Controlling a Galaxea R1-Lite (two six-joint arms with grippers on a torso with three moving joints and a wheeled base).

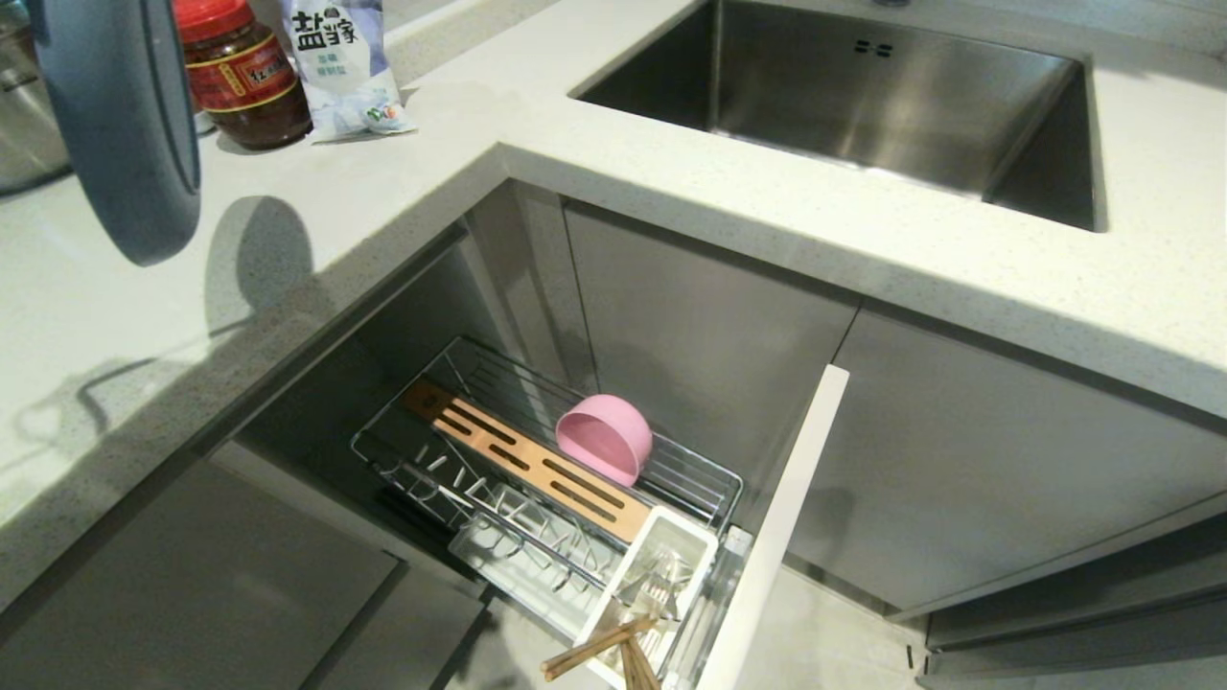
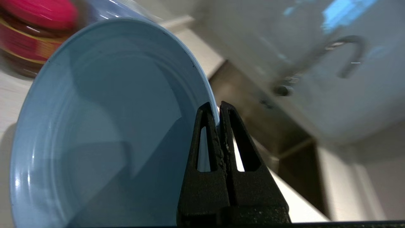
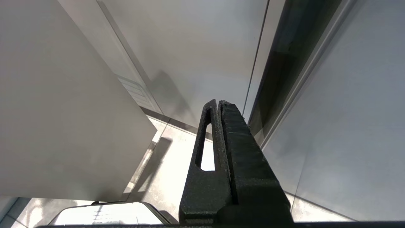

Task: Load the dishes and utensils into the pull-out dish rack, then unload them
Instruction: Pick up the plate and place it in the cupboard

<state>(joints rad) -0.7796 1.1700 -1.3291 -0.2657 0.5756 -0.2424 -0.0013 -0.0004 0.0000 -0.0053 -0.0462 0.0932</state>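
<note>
The light-blue plate (image 1: pixel 125 125) hangs on edge above the counter's left end, its rim pinched in my left gripper (image 2: pixel 218 109), which is shut on it; the plate's inside (image 2: pixel 104 126) fills the left wrist view. Below, the pull-out dish rack (image 1: pixel 484 359) stands drawn out. The pink bowl (image 1: pixel 606 436) lies tipped on its side behind the wooden strip (image 1: pixel 522 460). Wooden chopsticks (image 1: pixel 599 647) and silver cutlery (image 1: pixel 657 589) stand in the white caddy (image 1: pixel 685 537). My right gripper (image 3: pixel 218 103) is shut and empty, parked low beside cabinet fronts.
A red-lidded sauce jar (image 1: pixel 244 72) and a salt bag (image 1: pixel 340 62) stand on the counter just behind the plate, a steel pot (image 1: pixel 24 115) at far left. The steel sink (image 1: pixel 863 96) is at the back right. The rack's white front panel (image 1: pixel 776 537) sticks out.
</note>
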